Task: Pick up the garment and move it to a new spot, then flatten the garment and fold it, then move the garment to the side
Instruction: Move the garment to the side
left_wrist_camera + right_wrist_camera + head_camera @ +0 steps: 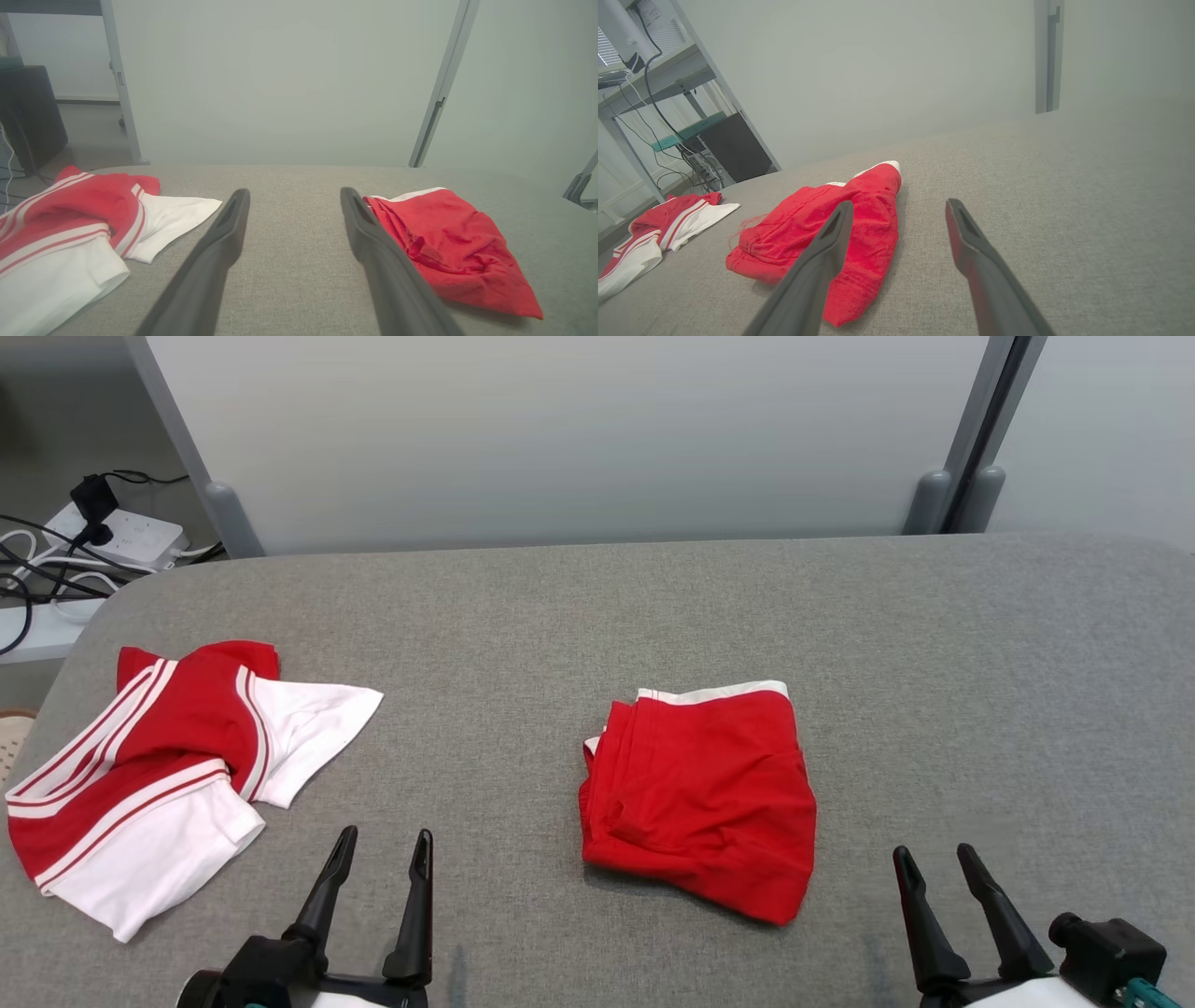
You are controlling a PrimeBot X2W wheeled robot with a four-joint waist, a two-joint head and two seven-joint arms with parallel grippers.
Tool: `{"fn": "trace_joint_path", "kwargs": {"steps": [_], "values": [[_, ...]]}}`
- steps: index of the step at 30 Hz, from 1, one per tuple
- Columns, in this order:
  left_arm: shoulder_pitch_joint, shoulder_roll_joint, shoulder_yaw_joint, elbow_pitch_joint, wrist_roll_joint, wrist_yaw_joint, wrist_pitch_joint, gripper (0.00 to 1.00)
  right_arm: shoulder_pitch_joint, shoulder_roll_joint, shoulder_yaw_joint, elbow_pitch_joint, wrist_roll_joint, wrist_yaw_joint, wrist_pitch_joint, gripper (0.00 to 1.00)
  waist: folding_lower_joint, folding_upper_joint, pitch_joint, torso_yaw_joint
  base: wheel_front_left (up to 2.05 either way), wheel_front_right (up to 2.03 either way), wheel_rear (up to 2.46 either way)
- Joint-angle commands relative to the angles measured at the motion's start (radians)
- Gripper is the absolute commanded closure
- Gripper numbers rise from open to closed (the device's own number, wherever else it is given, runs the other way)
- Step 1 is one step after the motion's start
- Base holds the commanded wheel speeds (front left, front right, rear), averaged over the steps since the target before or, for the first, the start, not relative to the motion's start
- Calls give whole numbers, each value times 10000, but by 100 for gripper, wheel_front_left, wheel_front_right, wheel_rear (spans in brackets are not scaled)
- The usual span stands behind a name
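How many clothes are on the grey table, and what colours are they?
Red folded garment: 1
Red-and-white striped garment: 1
Total: 2

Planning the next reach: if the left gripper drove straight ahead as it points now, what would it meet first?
Probably nothing soon: the left gripper aims down the bare grey surface between the red-and-white garment and the folded red garment. Past that, the pale wall panel, though depth is unclear.
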Motion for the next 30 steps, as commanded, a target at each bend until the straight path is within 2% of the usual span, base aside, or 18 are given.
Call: {"fn": "trace_joint_path", "kwargs": {"steps": [1,5,12,16,23,30], "values": [[-302,16,222,-299,68,-11,-103,0,-571,-194,390,64,554,42,-133,0,0,-1,82,81,0,0,0],[-395,16,113,-308,109,-31,-103,0,-1084,-360,794,688,1429,42,-133,0,0,-1,181,204,0,0,0],[-597,16,-53,-284,182,-75,-103,0,-2674,-916,2018,2009,4152,42,651,0,0,-1,400,607,0,0,0],[-674,16,-139,-305,201,-67,-103,0,-3422,-1361,2478,2588,5278,42,968,0,0,-1,539,879,0,0,0],[-845,16,-207,-273,192,-77,-103,0,-4233,-1944,3259,3449,6827,42,1677,0,0,-1,816,1264,0,0,0],[-994,16,-332,-316,192,-44,-103,0,-4798,-2124,3896,4191,8030,42,2415,0,0,-1,1065,1485,0,0,0]]}}
